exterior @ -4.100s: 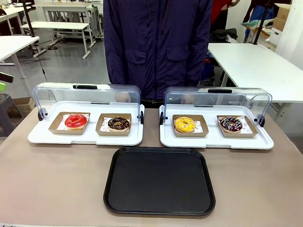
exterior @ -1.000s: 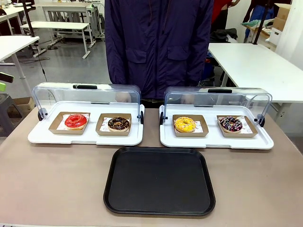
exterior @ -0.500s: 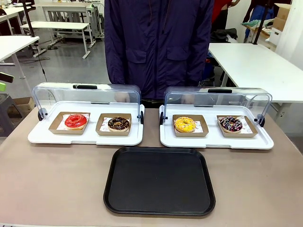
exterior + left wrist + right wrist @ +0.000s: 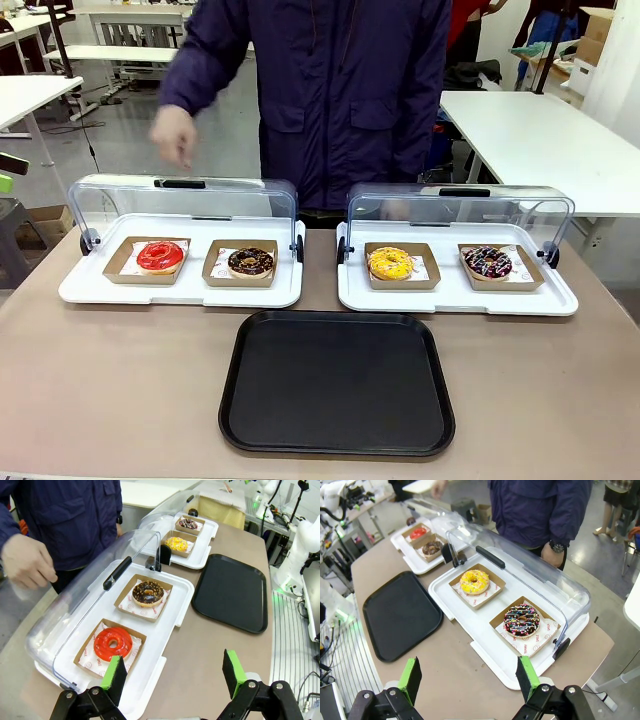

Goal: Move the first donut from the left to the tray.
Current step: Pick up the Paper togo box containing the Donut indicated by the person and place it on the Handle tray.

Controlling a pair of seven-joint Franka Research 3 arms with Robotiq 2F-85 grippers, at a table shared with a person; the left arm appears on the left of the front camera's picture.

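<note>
The red-iced donut [image 4: 160, 256] [image 4: 113, 643] [image 4: 418, 532] lies in its brown cardboard holder at the left end of the left white tray [image 4: 90, 290]. The black tray [image 4: 336, 382] [image 4: 231, 591] [image 4: 400, 614] rests bare on the table in front of both white trays. A person's hand [image 4: 174, 138] [image 4: 26, 562] hovers above the clear lid [image 4: 180, 200] of the left white tray. My left gripper [image 4: 175, 672] is open, well above the table near the red donut. My right gripper [image 4: 468, 679] is open too, above the table near the right white tray [image 4: 505, 665].
A chocolate-glazed donut [image 4: 250, 262] sits beside the red one. The right white tray holds a yellow donut [image 4: 390, 263] and a dark sprinkled donut [image 4: 488, 262]. Both clear lids stand tilted back. The person [image 4: 340, 90] stands at the far table edge.
The person's arm has come up and out, and the hand now hangs above the left lid's handle. The donuts and trays have not moved.
</note>
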